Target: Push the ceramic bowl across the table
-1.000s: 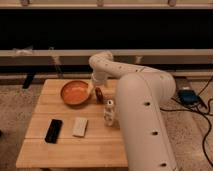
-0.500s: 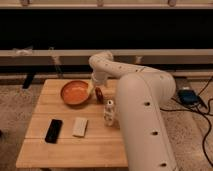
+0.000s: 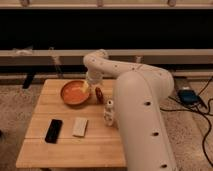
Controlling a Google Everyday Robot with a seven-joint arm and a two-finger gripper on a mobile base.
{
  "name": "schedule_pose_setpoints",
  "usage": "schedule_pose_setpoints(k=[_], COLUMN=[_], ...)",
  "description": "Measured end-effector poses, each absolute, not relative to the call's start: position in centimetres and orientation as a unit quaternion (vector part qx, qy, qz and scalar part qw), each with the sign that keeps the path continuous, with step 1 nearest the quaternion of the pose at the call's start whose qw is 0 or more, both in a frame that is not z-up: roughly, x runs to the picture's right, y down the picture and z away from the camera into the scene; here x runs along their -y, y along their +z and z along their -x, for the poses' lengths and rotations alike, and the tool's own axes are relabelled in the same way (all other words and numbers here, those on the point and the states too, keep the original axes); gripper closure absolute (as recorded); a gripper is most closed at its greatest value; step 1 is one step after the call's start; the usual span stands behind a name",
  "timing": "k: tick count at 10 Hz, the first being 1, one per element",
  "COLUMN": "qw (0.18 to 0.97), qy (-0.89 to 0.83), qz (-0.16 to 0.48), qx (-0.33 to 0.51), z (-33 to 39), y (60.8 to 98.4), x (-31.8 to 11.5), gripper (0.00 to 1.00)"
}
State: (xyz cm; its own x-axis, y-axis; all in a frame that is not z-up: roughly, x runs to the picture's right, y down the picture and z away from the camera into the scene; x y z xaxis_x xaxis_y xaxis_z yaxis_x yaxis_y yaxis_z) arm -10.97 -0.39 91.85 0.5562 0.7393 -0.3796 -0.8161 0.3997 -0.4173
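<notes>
We see the gripper point(image 3: 89, 86), wide or narrow we cannot tell, at the right rim of the ceramic bowl point(image 3: 74, 93), which sits near the far edge of the table point(image 3: 100, 145), bare planks to its left and a dark-red bottle point(image 3: 99, 94) just beside it on the right.

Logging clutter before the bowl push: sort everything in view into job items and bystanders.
Job: ceramic bowl; table; gripper, at the bowl's right rim.
Lying about: dark-red bottle; black phone; pale block; white object beside the arm.
</notes>
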Motion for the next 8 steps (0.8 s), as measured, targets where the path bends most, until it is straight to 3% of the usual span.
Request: schedule_pose_setpoints(k=[4,8], qw=[0.868,0.876], qy=[0.397,0.367], qz=[0.295,0.311], qx=[-0.037,-0.035], z=[20.1,22.2], y=[91.1,93.2], x=[-1.0,-2.8], gripper=[0.2,0.2])
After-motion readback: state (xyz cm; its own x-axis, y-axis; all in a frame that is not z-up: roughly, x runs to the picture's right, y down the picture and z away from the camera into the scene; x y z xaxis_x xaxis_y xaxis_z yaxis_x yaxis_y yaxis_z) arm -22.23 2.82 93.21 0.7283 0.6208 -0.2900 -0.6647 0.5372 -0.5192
